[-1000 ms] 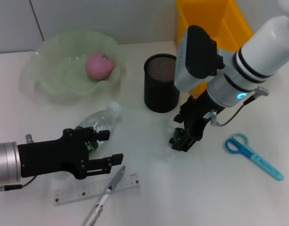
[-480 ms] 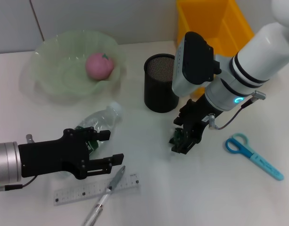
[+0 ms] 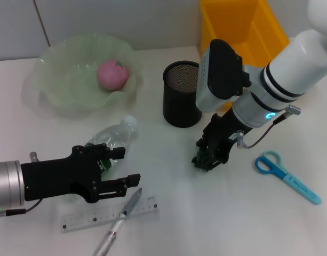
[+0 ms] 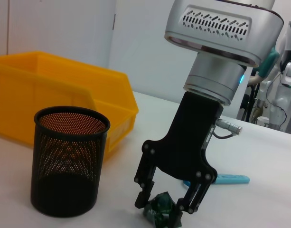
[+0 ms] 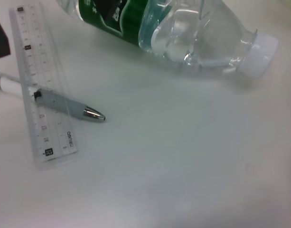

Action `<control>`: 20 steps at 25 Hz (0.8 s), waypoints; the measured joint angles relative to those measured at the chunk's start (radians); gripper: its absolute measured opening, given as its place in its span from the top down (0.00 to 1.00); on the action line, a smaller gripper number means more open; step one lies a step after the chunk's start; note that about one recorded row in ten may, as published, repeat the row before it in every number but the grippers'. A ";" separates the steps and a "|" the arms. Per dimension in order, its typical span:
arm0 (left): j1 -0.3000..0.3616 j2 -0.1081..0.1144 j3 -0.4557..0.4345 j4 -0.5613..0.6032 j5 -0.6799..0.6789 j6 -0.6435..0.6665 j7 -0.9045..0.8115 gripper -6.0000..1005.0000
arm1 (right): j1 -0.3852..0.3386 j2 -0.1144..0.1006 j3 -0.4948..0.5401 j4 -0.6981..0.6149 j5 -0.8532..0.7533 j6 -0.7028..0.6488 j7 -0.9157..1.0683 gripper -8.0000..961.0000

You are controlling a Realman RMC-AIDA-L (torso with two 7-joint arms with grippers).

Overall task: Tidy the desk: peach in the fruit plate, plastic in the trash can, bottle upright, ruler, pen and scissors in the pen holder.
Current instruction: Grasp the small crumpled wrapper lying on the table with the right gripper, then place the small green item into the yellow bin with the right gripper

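Note:
A pink peach (image 3: 112, 74) lies in the green fruit plate (image 3: 56, 90). My right gripper (image 3: 206, 159) is down on the table, closing on a crumpled green plastic scrap (image 4: 160, 210), just right of the black mesh pen holder (image 3: 181, 101). A clear bottle (image 3: 114, 138) lies on its side; it also shows in the right wrist view (image 5: 183, 28). My left gripper (image 3: 128, 166) is open, above the bottle's lower part. A clear ruler (image 3: 107, 215) and a grey pen (image 3: 120, 221) lie crossed at the front. Blue scissors (image 3: 286, 176) lie at the right.
A yellow bin (image 3: 243, 32) stands behind the pen holder at the back right, and shows in the left wrist view (image 4: 64, 95) too. My right arm's white body hangs over the space between the bin and the scissors.
My right gripper's fingers have drawn together around the green plastic scrap and shifted slightly. The left arm, bottle, ruler and pen have not moved.

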 joint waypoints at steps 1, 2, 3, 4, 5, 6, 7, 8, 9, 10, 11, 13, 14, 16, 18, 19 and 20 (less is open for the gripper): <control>0.000 0.000 0.000 0.000 0.000 0.000 0.000 0.28 | -0.002 0.000 0.004 -0.005 0.006 -0.004 -0.001 0.40; 0.001 0.000 0.000 0.000 0.000 0.001 0.000 0.28 | -0.002 0.000 0.004 -0.005 0.006 -0.004 -0.001 0.42; 0.001 0.000 -0.004 0.000 0.000 0.003 0.000 0.28 | -0.005 0.000 0.006 -0.013 0.013 -0.013 -0.001 0.45; 0.001 0.000 -0.005 0.000 0.000 0.004 0.000 0.28 | -0.010 0.000 0.009 -0.026 0.023 -0.022 -0.001 0.47; 0.002 0.000 -0.007 0.000 0.000 0.005 0.000 0.28 | -0.020 -0.001 0.011 -0.051 0.041 -0.040 -0.001 0.48; 0.003 0.000 -0.011 0.000 0.000 0.007 0.000 0.28 | -0.054 -0.004 0.019 -0.125 0.078 -0.086 -0.001 0.49; 0.003 0.000 -0.011 0.000 0.000 0.007 0.000 0.28 | -0.054 -0.004 0.019 -0.125 0.078 -0.086 -0.001 0.50; 0.004 0.001 -0.011 0.000 0.000 0.007 0.000 0.28 | -0.076 -0.004 0.030 -0.174 0.097 -0.116 -0.001 0.50; 0.005 0.001 -0.011 0.000 0.000 0.007 0.000 0.28 | -0.098 -0.005 0.045 -0.223 0.116 -0.147 -0.001 0.51; 0.006 0.001 -0.011 0.000 0.000 0.007 0.000 0.28 | -0.119 -0.005 0.066 -0.272 0.134 -0.178 -0.001 0.52; 0.007 0.002 -0.011 0.000 0.000 0.008 0.000 0.28 | -0.154 -0.005 0.123 -0.357 0.170 -0.245 -0.001 0.53; 0.007 0.002 -0.011 0.000 0.000 0.008 0.000 0.28 | -0.166 -0.006 0.156 -0.389 0.189 -0.272 -0.001 0.55; 0.007 0.003 -0.011 0.000 0.000 0.010 0.000 0.28 | -0.179 -0.006 0.192 -0.422 0.212 -0.302 -0.002 0.56; 0.008 0.004 -0.011 0.000 0.000 0.012 0.000 0.28 | -0.220 -0.007 0.336 -0.511 0.301 -0.351 -0.012 0.58; 0.009 0.004 -0.011 0.000 0.000 0.012 0.000 0.28 | -0.234 -0.007 0.389 -0.530 0.332 -0.344 -0.016 0.59; 0.009 0.005 -0.011 0.000 0.000 0.013 0.000 0.28 | -0.243 -0.007 0.431 -0.538 0.352 -0.322 -0.016 0.60; 0.009 0.005 -0.011 0.000 0.000 0.013 0.000 0.28 | -0.250 -0.007 0.465 -0.542 0.370 -0.299 -0.017 0.60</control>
